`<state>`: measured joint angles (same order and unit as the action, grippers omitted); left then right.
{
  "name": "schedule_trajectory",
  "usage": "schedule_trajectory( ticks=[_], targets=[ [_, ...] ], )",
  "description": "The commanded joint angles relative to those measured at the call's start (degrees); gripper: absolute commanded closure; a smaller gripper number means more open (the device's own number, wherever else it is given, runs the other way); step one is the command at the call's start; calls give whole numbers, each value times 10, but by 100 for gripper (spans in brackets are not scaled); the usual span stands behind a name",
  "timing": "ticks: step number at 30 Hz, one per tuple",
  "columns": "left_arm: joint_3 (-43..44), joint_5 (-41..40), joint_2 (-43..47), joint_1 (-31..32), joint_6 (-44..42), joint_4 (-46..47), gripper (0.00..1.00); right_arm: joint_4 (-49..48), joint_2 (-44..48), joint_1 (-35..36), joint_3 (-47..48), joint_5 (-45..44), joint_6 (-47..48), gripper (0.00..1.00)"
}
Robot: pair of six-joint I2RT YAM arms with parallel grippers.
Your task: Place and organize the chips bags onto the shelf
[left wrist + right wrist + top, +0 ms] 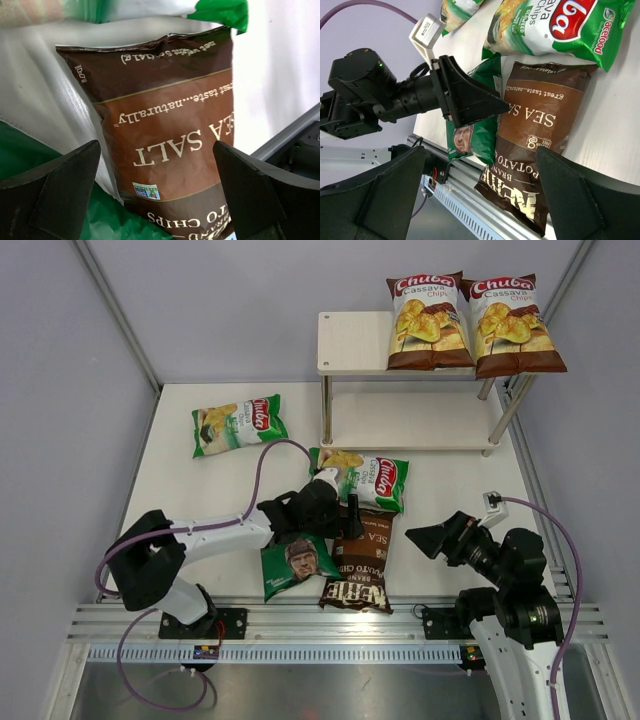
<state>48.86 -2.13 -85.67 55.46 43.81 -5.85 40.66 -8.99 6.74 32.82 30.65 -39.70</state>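
My left end effector (348,516) hung with its fingers spread wide over the Kettle (358,565), which lay flat and ungripped near the middle of the counter's (200,490) near edge. My right end effector (418,538) was spread too, holding nothing, toward the near right corner. The main risk, as I judged it, was crowding. The REAL (295,565) lay against the Kettle's left side and a green Chuba (375,480) touched its far end. A closing finger could have caught a neighbour's edge and lifted two bags together, or shoved one off the near edge. The Kettle was glossy and puffed, and lying flat it gave my fingers little to bite. A pinch across its width could have slid off, and too hard a squeeze could have crushed the chips. The shelf (350,340) stood at the far right corner with two brown Chuba (430,320) on the right of its top board, the outer one reaching past the board's end. A careless placement beside them could have knocked them off. The other green Chuba (238,425) lay well apart, toward the far left. With both arms aimed at the same cluster, I also judged a clash between them possible.
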Motion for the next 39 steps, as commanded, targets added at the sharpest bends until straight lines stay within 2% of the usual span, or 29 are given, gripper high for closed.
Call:
schedule_trajectory(
  ticks=[1, 10, 16, 20, 21, 23, 24, 27, 28, 33, 39],
  targets=[
    [9, -41, -7, 6, 15, 34, 1, -1, 8, -2, -1, 29, -5, 1],
    [-29, -53, -25, 9, 33, 75, 2, -18, 22, -2, -26, 42, -22, 1],
    [-49, -50, -51, 13, 53, 126, 12, -23, 28, -2, -33, 49, -29, 1],
    [-61, -65, -47, 20, 62, 147, 27, -21, 34, -2, -35, 49, -29, 1],
    [-64, -77, -36, 22, 64, 149, 38, -20, 34, -2, -35, 49, -30, 1],
    [-74, -93, -23, 27, 69, 149, 44, -21, 35, -2, -36, 51, -29, 1],
    [-78, -108, -7, 30, 69, 149, 53, -20, 35, -2, -37, 52, -30, 1],
    [-94, -129, 21, 34, 75, 152, 63, -23, 37, -1, -40, 53, -31, 1],
    [-105, -140, 43, 37, 80, 155, 71, -23, 37, -2, -40, 53, -32, 1],
    [-135, -161, 120, 50, 95, 181, 81, -27, 39, -2, -43, 52, -34, 1],
    [-163, -209, 236, 68, 128, 161, 92, -46, 37, -2, -64, 56, -38, 0]
  ],
)
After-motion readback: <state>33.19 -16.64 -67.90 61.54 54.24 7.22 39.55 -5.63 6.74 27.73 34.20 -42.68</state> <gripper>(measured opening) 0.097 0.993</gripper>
